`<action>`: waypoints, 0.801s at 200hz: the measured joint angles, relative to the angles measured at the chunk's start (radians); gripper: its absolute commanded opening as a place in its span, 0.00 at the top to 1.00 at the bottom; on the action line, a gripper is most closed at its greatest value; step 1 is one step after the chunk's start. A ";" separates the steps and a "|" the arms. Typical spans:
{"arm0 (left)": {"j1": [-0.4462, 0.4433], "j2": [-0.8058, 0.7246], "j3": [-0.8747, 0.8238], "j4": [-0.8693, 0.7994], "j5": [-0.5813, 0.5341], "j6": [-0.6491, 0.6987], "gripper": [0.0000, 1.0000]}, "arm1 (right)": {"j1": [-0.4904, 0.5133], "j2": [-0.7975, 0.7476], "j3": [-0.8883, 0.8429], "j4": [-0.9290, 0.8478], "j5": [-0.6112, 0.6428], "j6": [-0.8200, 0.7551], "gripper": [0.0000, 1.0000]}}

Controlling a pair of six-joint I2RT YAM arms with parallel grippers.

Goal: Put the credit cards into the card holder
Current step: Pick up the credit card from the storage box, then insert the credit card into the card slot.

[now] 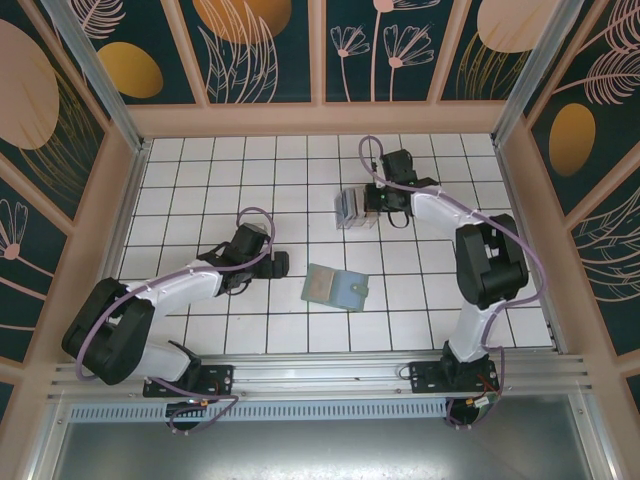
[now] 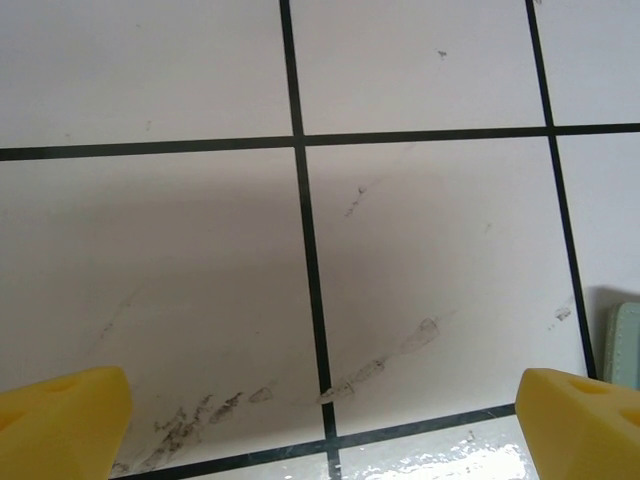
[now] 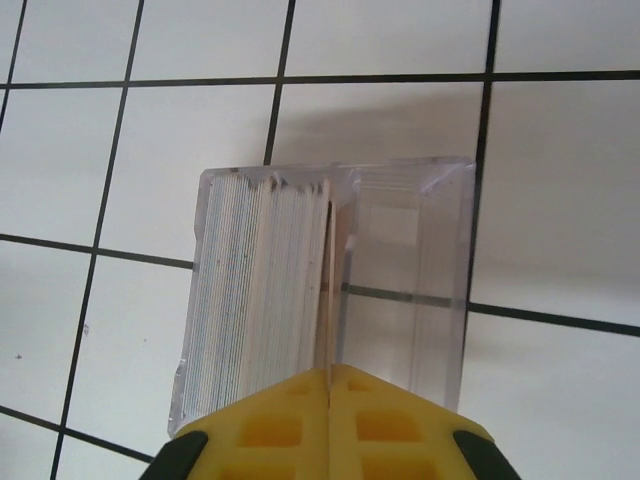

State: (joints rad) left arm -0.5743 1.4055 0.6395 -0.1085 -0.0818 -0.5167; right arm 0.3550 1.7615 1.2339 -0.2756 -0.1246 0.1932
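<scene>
Nearest the right wrist camera, the right gripper (image 3: 330, 388) has its yellow fingers (image 3: 275, 425) pressed together. A thin tan card (image 3: 326, 290), seen edge-on, runs up from the seam between them, so it looks pinched there. That card stands at the right end of the credit cards (image 3: 260, 290), which are packed upright in the left half of a clear plastic box (image 3: 440, 270). The right half of the box is bare.

In the top view the box (image 1: 352, 208) sits on the far middle of the white tiled table (image 1: 200, 180), with the right gripper (image 1: 378, 204) touching its right side. The card holder (image 1: 335, 287) lies flat and open, grey-green, nearer the arms and a little left of the box, well apart from it. Bare tiles surround it on every side.

The left gripper (image 1: 276, 265) rests low over the tiles just left of the card holder. Its fingers (image 2: 60, 420) are spread wide, with nothing between them. In the left wrist view a sliver of the card holder (image 2: 626, 345) shows at the right edge. The wooden side walls (image 1: 120, 200) stand far from both the box and the card holder.
</scene>
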 measured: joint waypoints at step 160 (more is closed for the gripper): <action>0.000 -0.107 -0.171 0.144 0.467 -0.042 0.02 | 0.273 -0.707 -1.007 0.543 -0.259 0.708 1.00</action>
State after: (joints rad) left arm -0.5743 1.2987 0.4690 0.0353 0.3855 -0.5591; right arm 0.6277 1.0542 0.2264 0.2676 -0.3836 0.9012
